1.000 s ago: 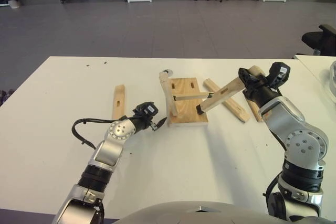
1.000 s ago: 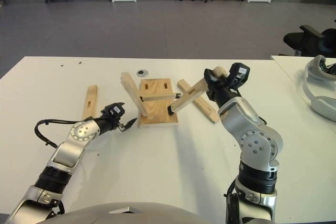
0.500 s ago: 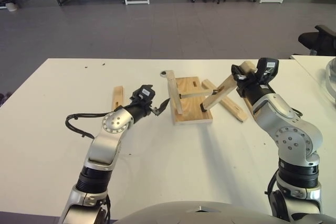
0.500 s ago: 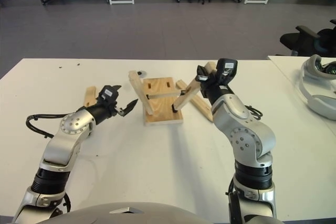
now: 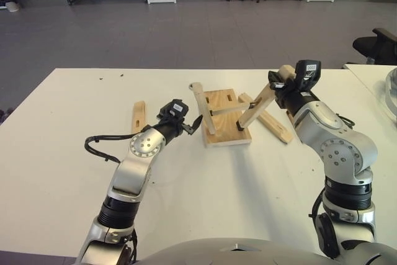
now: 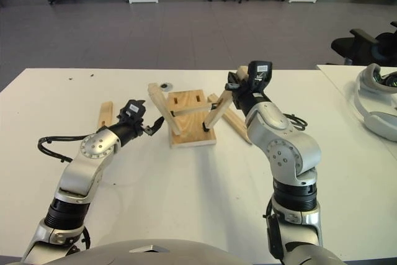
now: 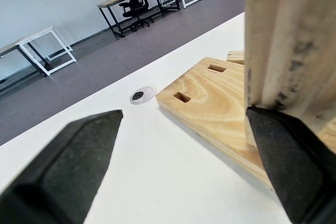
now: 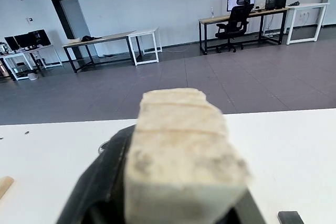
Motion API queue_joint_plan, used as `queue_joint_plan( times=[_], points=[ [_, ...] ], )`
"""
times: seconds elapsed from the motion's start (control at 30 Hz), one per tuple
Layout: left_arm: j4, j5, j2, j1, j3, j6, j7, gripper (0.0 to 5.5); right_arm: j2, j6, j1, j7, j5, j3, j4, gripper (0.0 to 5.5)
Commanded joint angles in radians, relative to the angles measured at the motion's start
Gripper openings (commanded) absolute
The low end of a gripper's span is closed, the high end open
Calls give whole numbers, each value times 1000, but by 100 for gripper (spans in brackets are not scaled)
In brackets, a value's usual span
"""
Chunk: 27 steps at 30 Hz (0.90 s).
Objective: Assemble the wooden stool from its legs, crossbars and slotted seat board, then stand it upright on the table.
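Note:
The slotted seat board (image 5: pixel 226 130) lies flat on the white table. On it a wooden leg (image 5: pixel 203 107) leans upright, joined by a crossbar (image 5: pixel 224 110) to a second leg (image 5: pixel 253 110). My right gripper (image 5: pixel 280 84) is shut on that second leg's upper end (image 8: pixel 181 150) and holds it tilted over the board. My left gripper (image 5: pixel 194 122) is open beside the first leg; in the left wrist view that leg (image 7: pixel 286 40) rises right by one finger (image 7: pixel 291 156), and the seat board (image 7: pixel 220 98) lies beyond.
A loose leg (image 5: pixel 138 116) lies on the table left of my left arm. More loose wooden pieces (image 5: pixel 271 120) lie right of the seat board. A round grommet (image 7: pixel 142 95) is set in the table behind the board. A headset (image 6: pixel 378 113) lies far right.
My left gripper has risen beside the leaning leg. My right gripper has moved left and tipped its leg more upright. The head camera has shifted a little.

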Motion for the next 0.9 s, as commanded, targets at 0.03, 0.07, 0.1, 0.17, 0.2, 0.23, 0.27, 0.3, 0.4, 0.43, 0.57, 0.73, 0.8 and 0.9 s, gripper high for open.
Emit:
queue_joint_plan(
  times=[0.03,0.07,0.1,0.17,0.2,0.23,0.27,0.3,0.4,0.43,0.57,0.73,0.8,0.9],
  points=[
    [-9,-11,-17,-44,-51,-15,-22,436,-82,97,154,135,-72,170,68,117],
    [-10,-10,-17,-45,-52,-15,-24,436,-97,80,174,157,-85,166,86,120],
    [-9,-10,-16,-46,-54,-15,-26,436,-97,66,189,171,-89,144,117,122],
    [-8,-10,-13,-48,-59,-17,-30,436,-81,30,204,188,-90,88,195,125],
    [-7,-9,-11,-49,-60,-17,-32,436,-79,8,207,204,-91,67,236,125],
    [-7,-9,-7,-47,-60,-18,-32,436,-81,-15,201,234,-90,56,273,126],
    [-8,-9,-3,-47,-59,-18,-33,436,-90,-35,193,268,-95,56,302,126],
    [-8,-10,1,-46,-58,-18,-34,436,-96,-49,182,296,-102,59,325,126],
    [-14,-11,16,-56,-54,-16,-46,436,-97,-68,143,344,-115,58,395,126],
    [-24,-9,29,-55,-50,-11,-50,436,-100,-76,134,355,-123,60,410,126],
    [-125,-28,73,-48,93,10,-12,436,-108,-100,103,371,-151,74,404,126],
    [-310,-180,-86,-149,231,68,102,436,-76,-73,106,314,-135,62,342,126],
    [-342,-258,-153,-204,234,106,127,436,-76,-70,122,304,-140,84,300,126],
    [-315,-278,-160,-253,210,133,139,436,-70,-74,132,295,-149,99,293,126]
  ],
)
